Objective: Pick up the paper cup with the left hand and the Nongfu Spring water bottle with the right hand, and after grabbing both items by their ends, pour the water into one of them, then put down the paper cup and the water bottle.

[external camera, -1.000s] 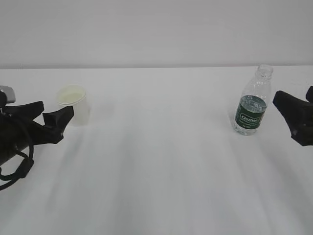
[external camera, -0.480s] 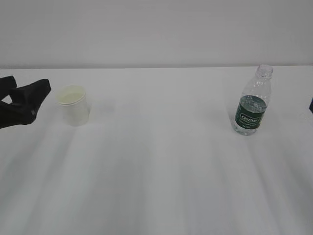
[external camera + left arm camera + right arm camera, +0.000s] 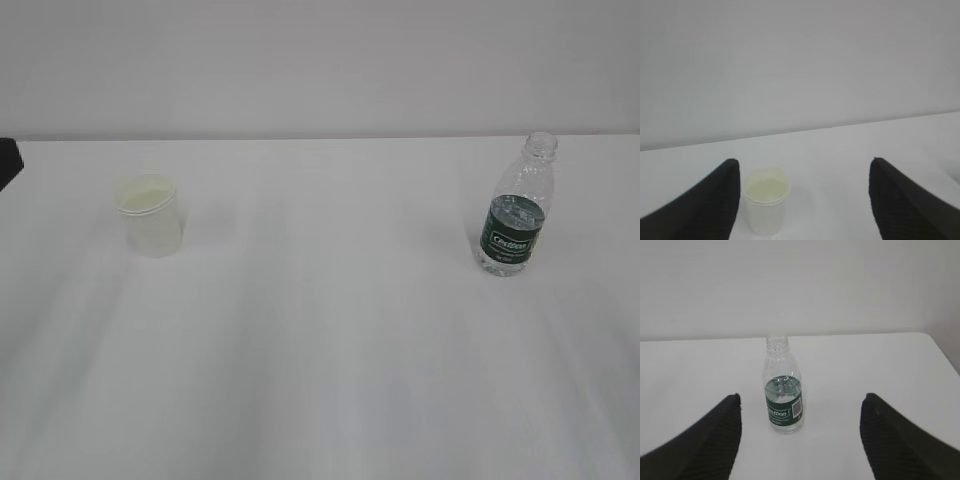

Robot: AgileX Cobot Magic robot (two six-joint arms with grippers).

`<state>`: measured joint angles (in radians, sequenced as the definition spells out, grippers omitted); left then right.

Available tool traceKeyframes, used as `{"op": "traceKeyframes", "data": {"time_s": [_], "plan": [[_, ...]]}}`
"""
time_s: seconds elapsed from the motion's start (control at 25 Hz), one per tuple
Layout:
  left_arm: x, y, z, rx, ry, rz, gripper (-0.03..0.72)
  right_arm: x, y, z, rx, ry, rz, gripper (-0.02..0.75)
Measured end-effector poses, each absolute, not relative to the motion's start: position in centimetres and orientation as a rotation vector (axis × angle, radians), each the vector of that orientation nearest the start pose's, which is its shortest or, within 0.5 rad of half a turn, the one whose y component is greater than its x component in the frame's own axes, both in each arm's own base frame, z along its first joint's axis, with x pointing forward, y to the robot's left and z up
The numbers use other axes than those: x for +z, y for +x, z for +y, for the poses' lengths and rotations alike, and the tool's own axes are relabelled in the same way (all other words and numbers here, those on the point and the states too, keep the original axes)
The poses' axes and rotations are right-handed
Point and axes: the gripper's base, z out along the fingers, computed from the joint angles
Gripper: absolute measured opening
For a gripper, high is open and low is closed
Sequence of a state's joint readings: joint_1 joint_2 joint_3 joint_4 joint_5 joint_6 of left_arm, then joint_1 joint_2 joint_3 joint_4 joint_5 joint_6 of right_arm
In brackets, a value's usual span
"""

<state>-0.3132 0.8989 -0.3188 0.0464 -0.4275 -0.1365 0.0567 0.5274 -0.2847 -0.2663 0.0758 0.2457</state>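
Status from my station: both task items stand upright and untouched on the white table (image 3: pixel 330 350). The paper cup (image 3: pixel 150 215) sits at the left of the exterior frame, the water bottle (image 3: pixel 517 213) at the right, well apart from each other. The bottle is uncapped, with water (image 3: pixel 783 386) reaching about the top of its green label.

The left hand (image 3: pixel 802 200) has its jaws spread wide and empty; in its wrist view the cup sits lower left, just beside the left finger. The right hand (image 3: pixel 800 435) is likewise wide open and empty, the bottle slightly left of centre between its fingers.

I judge either that the pick-up has not begun or that the items have already been set down; I cannot tell which. If grasping comes next, I must advance each arm and centre the cup.
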Motion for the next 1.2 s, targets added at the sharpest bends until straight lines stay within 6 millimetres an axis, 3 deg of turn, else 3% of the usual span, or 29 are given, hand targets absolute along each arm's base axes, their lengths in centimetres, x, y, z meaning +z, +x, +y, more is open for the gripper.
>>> {"op": "traceKeyframes", "data": {"time_s": [0.32,0.48,0.8,1.2], "plan": [[28.6,11.4,-3.7,-0.313,0.189,1.612,0.540,28.0,7.7,-0.4,-0.038,0.025,1.807,0.554],[28.8,9.6,-3.1,-0.307,0.185,1.616,0.540,28.5,6.4,-0.7,-0.054,0.055,1.832,0.554],[28.6,7.7,-2.4,-0.295,0.183,1.662,0.534,29.8,4.5,-1.1,-0.061,0.109,1.929,0.554],[30.9,6.1,-1.9,-0.286,0.177,1.822,0.507,30.9,3.1,-0.2,0.052,0.065,2.037,0.554]]}}
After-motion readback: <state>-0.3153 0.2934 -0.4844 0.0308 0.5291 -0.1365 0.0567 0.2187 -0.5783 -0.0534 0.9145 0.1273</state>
